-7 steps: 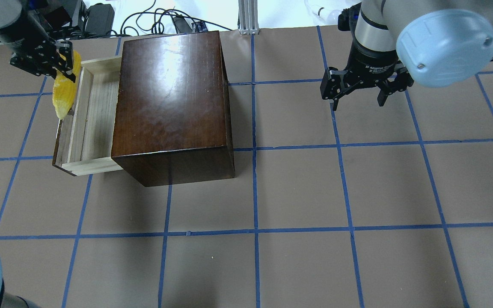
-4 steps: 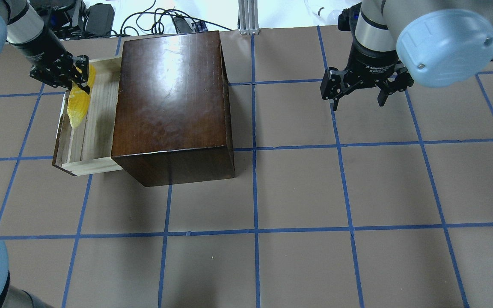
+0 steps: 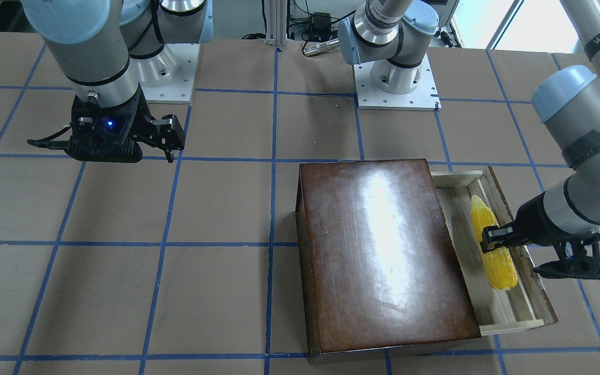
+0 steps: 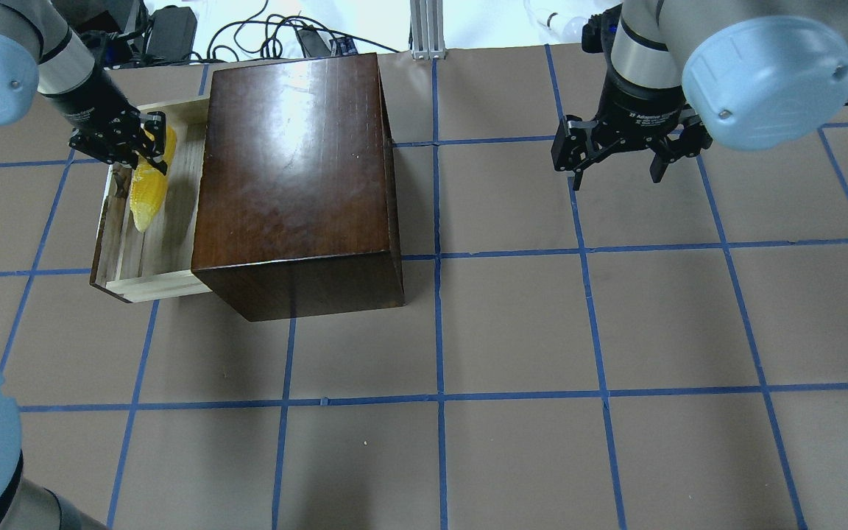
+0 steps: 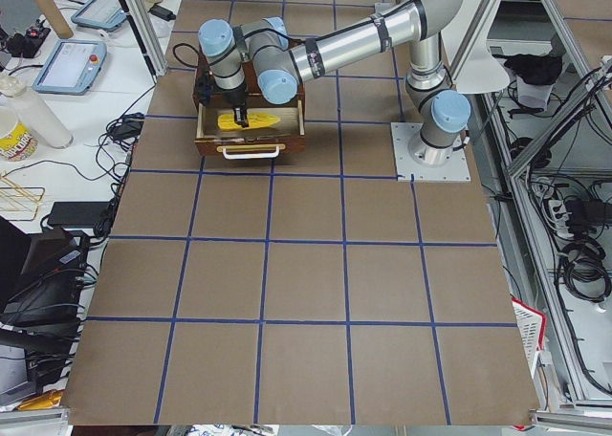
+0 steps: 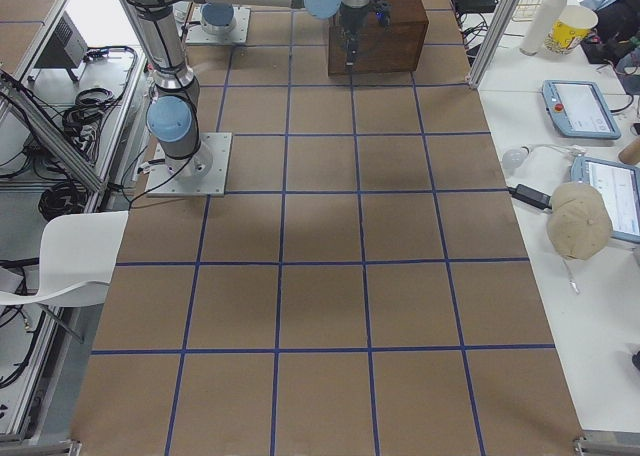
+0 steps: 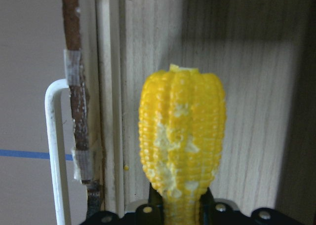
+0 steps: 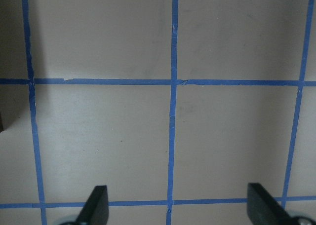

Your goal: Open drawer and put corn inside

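Observation:
The drawer stands pulled out of the dark-brown box on the box's left side. My left gripper is shut around the middle of the yellow corn and holds it low inside the drawer, lengthwise. The front-facing view shows the corn in the gripper between the drawer's walls. The left wrist view shows the corn over the pale drawer floor, with the cream handle to its left. My right gripper is open and empty above the table, far right of the box.
The box stands at the table's far left part in the overhead view. Cables and an aluminium post lie beyond the table's far edge. The right wrist view shows only brown table with blue tape lines.
My left gripper has carried the corn from above the drawer's front panel rightward and down into the drawer. The right arm has not moved.

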`<state>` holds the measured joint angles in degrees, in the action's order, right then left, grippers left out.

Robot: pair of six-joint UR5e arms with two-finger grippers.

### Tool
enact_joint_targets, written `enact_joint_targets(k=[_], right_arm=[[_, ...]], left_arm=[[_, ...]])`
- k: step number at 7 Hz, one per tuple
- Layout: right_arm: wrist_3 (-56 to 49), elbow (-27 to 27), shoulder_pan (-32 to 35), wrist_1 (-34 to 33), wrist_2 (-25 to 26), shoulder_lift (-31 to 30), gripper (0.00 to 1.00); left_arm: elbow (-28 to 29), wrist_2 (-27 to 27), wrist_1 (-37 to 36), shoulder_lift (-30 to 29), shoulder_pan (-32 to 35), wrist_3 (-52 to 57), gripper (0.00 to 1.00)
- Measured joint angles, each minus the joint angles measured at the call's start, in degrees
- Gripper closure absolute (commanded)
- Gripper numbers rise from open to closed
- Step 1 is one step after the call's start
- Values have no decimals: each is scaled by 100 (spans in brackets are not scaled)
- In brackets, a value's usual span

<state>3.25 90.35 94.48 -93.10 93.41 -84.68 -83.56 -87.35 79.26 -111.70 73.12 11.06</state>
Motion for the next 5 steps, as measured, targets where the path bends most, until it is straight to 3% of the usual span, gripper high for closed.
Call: enact_joint_targets(k=[1, 2, 5], right_arm=[[0, 0, 0, -3, 2, 1, 0], [0, 0, 0, -5, 2, 3, 0], [0, 0, 0, -1, 2, 2, 0]], left_arm=[[-14, 0, -94, -16, 0, 72, 8], [-17, 2, -151, -28, 0, 94, 0], [-10, -34, -142, 59, 63, 67, 0]])
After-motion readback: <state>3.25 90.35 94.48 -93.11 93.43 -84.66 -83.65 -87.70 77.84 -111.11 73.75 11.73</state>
